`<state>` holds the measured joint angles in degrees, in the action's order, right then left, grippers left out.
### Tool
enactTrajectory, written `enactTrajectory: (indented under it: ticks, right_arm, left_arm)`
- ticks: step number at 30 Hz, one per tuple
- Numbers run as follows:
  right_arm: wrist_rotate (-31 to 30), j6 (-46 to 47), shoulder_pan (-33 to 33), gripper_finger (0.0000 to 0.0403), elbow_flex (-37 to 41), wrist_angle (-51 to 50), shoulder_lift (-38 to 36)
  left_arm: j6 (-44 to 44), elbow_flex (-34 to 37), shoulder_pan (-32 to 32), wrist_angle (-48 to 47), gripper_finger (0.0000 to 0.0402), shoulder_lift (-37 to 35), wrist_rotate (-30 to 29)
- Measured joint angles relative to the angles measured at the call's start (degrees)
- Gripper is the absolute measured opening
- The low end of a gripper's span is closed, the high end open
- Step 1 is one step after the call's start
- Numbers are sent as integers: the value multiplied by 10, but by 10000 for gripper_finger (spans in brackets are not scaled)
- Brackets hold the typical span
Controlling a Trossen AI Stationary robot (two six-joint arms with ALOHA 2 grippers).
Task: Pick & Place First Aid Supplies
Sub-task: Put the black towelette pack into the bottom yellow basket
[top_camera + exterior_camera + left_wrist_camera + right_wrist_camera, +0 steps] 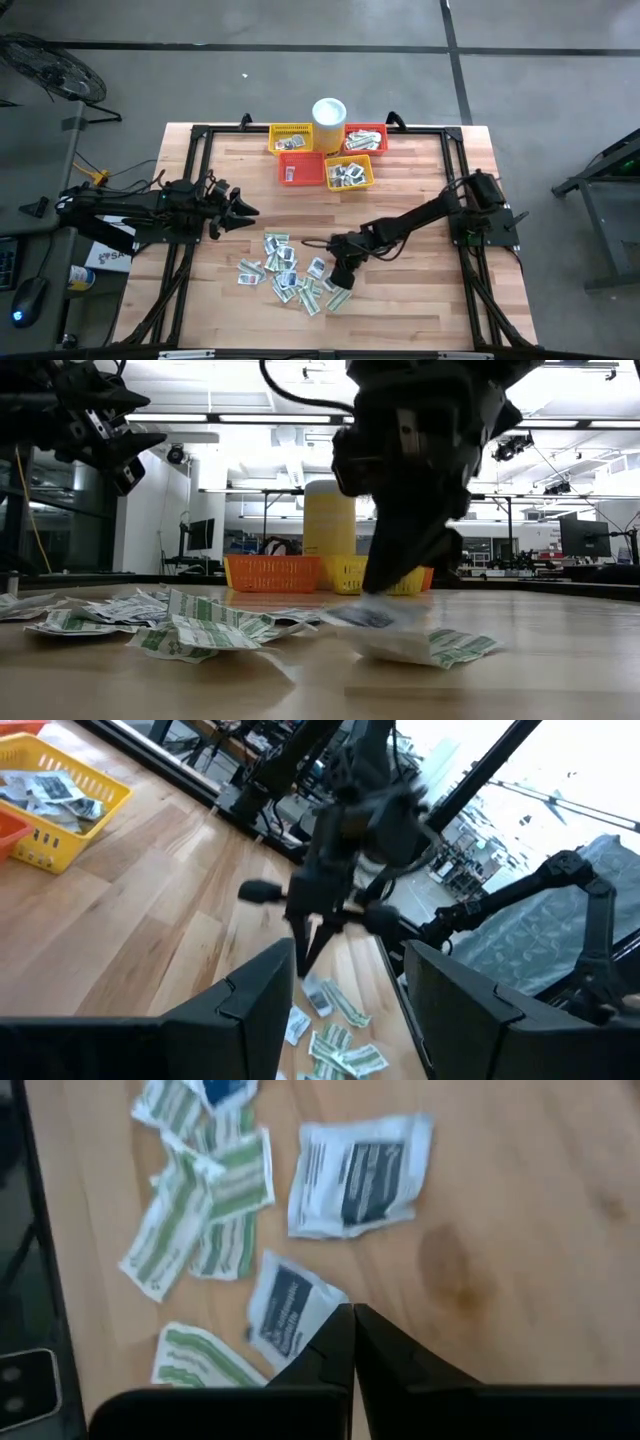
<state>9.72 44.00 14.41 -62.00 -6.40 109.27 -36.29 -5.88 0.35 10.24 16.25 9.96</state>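
So the sachets (290, 272) are mostly sitting in a loose scatter on the table (420, 300), front-centre, well apart from the baskets (325, 155) at the far edge. Some sachets are already in the baskets, so the sorting looks partly done but with plenty left.

The one that matters right now is a white sachet with a dark printed panel (285, 1308), at the right edge of the pile. The right gripper (352, 1342) is down on it with its fingers pressed fully together, tips right at the sachet's corner. In the right wrist view it looks like it's pinching that corner, but honestly the tips cover the spot, so I wouldn't swear it's got a proper hold. The low view shows the gripper down at table level with a sachet right under it.

So my read: this is the grab step, just closed, not lifted yet.

Next move would be a straight lift to check the sachet actually comes up, and comes up alone, since neighbours lie just beside it. Then carry it to the far edge and drop it in a basket, steering clear of the white cup (329, 112) standing among the baskets.

Left gripper (246, 210) is hovering off to the left, fingers partly open, holding nothing.
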Motion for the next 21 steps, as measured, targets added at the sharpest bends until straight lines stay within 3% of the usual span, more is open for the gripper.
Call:
enactTrajectory:
  ticks: [13,21]
  right_arm:
    - [-82,-12,-13,0,-1,-97,-100]
    - [-158,-58,-72,0,-2,-173,-193]
  left_arm:
    - [0,0,0,-15,191,0,-1]
    - [0,0,0,-14,191,0,-1]
